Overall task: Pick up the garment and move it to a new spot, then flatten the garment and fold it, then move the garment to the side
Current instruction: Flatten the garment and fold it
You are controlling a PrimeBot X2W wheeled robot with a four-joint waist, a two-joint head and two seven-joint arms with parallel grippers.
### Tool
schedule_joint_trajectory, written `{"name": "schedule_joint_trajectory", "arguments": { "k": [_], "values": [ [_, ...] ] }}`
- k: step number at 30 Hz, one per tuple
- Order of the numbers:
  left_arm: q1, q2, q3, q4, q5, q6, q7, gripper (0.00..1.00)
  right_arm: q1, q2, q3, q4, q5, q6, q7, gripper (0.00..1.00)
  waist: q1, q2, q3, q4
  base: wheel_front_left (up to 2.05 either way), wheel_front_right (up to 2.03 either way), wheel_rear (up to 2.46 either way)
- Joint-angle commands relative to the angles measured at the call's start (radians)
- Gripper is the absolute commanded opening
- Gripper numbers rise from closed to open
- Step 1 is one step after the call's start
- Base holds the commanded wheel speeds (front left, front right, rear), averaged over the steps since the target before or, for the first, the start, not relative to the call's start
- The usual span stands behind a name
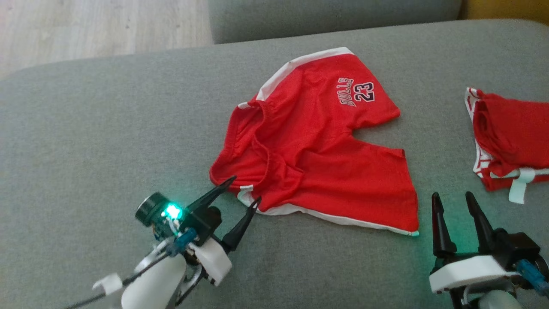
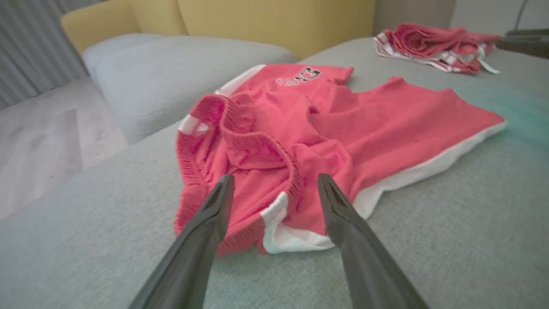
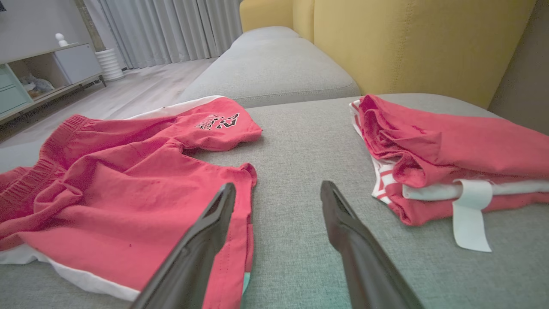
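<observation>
The garment point(image 1: 317, 146) is a pair of red shorts with white side stripes and a "BULLS 23" print, lying rumpled on a grey cushion point(image 1: 107, 141). Its waistband is bunched at the near left corner. My left gripper point(image 1: 243, 189) is open, its fingertips right at that waistband corner; the left wrist view shows the waistband point(image 2: 240, 146) just beyond the gripper point(image 2: 274, 182). My right gripper point(image 1: 452, 199) stands open just right of the shorts' near hem corner, holding nothing. In the right wrist view the shorts point(image 3: 120, 189) lie left of the gripper point(image 3: 278, 191).
A second red and white garment point(image 1: 510, 137) lies folded at the right edge of the cushion, also visible as a folded pile point(image 3: 450, 159). Another grey cushion point(image 1: 326, 17) sits behind, with a yellow sofa back point(image 3: 407, 43) and wooden floor point(image 1: 85, 30) at the left.
</observation>
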Motion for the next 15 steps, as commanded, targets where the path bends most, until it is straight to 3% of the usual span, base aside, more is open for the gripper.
{"name": "schedule_joint_trajectory", "arguments": {
  "k": [1, 6, 14, 15],
  "values": [
    [-0.074, 0.039, -0.013, -0.014, -0.018, -0.003, 0.006, 1.00, -0.039, -0.005, 0.025, -0.032, 0.012, -0.001, -0.014, 1.00, -0.0001, 0.0000, 0.016, -0.009, 0.00, 0.00, 0.00],
    [-0.174, 0.103, -0.169, 0.024, -0.080, -0.003, 0.032, 1.00, -0.055, -0.005, 0.042, -0.029, 0.028, -0.001, -0.014, 1.00, -0.0001, 0.0000, 0.043, -0.024, 0.00, 0.00, 0.00],
    [-0.265, 0.143, -0.298, 0.087, -0.162, -0.003, 0.052, 1.00, -0.066, -0.005, 0.047, -0.018, 0.035, -0.001, -0.014, 1.00, -0.0001, 0.0000, 0.054, -0.044, 0.00, 0.00, 0.00],
    [-0.271, 0.145, -0.309, 0.092, -0.172, -0.003, 0.052, 0.91, -0.066, -0.005, 0.047, -0.018, 0.035, -0.001, -0.014, 1.00, -0.0001, 0.0000, 0.054, -0.045, 0.00, 0.00, 0.00]
  ]
}}
